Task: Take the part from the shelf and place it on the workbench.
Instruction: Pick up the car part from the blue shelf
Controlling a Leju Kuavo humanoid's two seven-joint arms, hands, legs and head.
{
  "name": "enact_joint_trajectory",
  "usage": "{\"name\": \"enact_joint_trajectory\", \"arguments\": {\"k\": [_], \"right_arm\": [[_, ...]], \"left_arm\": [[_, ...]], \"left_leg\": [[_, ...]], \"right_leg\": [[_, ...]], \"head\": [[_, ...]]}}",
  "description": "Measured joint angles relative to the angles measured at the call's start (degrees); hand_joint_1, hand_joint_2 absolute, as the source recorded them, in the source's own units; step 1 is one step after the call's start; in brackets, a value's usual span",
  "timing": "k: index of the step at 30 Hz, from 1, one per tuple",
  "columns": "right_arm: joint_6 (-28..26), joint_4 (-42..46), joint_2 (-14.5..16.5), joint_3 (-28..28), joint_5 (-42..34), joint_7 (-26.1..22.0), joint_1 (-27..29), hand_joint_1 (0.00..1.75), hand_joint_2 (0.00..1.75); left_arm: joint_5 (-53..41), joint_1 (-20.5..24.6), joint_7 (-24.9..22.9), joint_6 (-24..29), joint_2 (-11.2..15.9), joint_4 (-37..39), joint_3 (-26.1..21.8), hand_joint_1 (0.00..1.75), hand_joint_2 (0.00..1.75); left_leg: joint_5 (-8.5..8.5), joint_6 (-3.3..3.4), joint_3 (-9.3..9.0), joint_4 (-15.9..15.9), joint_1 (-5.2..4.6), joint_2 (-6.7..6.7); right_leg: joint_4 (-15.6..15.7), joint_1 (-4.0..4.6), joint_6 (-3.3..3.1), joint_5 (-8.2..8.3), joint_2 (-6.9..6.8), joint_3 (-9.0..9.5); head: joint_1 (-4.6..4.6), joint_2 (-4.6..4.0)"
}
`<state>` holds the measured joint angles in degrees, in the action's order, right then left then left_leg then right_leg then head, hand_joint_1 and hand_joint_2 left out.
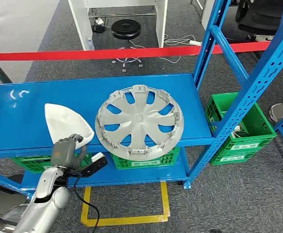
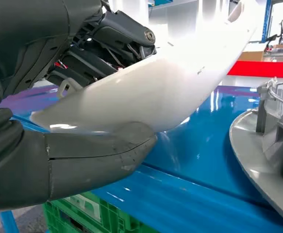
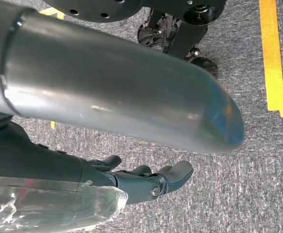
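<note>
- Gripping going on: left hand (image 1: 64, 151) pinches the white part (image 1: 64, 124) at its near edge, just beside the hubcap (image 1: 140, 121).
- Part's on the blue shelf (image 1: 22, 111), so lift and worktop drop remain.
- Right hand (image 3: 147, 177) hangs spread, holding nothing.

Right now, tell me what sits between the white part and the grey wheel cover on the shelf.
Nothing: just bare blue shelf between the white part and the wheel cover, as the head view shows.

This looks like a workshop. Just past the left hand (image 1: 64, 151) stands a big blue metal shelf (image 1: 22, 109) with a car wheel cover (image 1: 140, 121). Below sit green crates (image 1: 242, 131), and yellow tape (image 1: 125, 219) marks the floor.
</note>
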<state>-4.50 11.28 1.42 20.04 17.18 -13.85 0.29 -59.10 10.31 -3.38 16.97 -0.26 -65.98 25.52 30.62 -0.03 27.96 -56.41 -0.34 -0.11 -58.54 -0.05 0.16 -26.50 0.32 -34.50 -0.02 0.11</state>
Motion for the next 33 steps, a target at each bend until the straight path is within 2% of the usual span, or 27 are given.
{"name": "enact_joint_trajectory", "arguments": {"k": [7,13,18,25,29,33], "right_arm": [[0.0,0.0,0.0,0.0,0.2,-0.1,0.0,0.0,0.0],[0.3,0.0,0.0,0.0,0.7,-0.4,0.0,0.0,0.0],[0.5,0.0,0.0,0.0,1.2,-0.8,0.0,0.0,0.0],[0.5,0.0,0.0,0.0,1.3,-1.0,-0.1,0.0,0.0],[0.5,0.0,0.0,0.0,1.4,-1.2,-0.1,0.0,0.0],[0.5,0.0,0.0,0.0,1.4,-1.3,-0.1,0.0,0.0]], "left_arm": [[-3.3,0.0,-0.5,2.9,0.0,0.0,0.2,1.75,1.75],[-17.6,-0.1,-3.3,13.3,1.4,-1.6,0.4,1.75,1.75],[-27.4,-0.7,-4.3,20.0,3.6,-9.3,0.1,1.75,1.75],[-27.6,-1.2,-3.6,21.5,5.7,-17.5,-0.5,1.75,1.75],[-27.6,-1.3,0.2,22.6,7.2,-23.6,-1.6,1.75,1.75],[-27.6,-1.4,3.5,22.8,7.6,-28.3,-3.0,1.71,1.75]], "left_leg": [[0.0,0.0,-0.01,0.0,0.0,0.0],[0.0,0.0,0.01,0.0,0.0,0.0],[0.0,0.0,0.02,0.0,0.0,0.0],[0.0,0.0,0.03,0.0,0.0,0.0],[0.0,0.0,0.03,0.0,0.0,0.0],[0.0,0.0,0.03,0.0,0.0,0.0]], "right_leg": [[0.0,0.0,0.0,0.0,0.01,0.0],[0.0,0.01,0.0,0.0,0.01,-0.01],[0.0,0.01,0.0,0.0,0.0,-0.02],[0.0,0.0,0.0,0.0,0.01,-0.02],[0.0,0.0,0.0,0.0,0.01,-0.02],[0.0,0.01,0.0,-0.01,0.01,-0.02]], "head": [[-0.01,0.0],[0.01,0.0],[0.01,0.0],[0.02,-0.01],[0.0,0.0],[0.01,-0.01]]}}
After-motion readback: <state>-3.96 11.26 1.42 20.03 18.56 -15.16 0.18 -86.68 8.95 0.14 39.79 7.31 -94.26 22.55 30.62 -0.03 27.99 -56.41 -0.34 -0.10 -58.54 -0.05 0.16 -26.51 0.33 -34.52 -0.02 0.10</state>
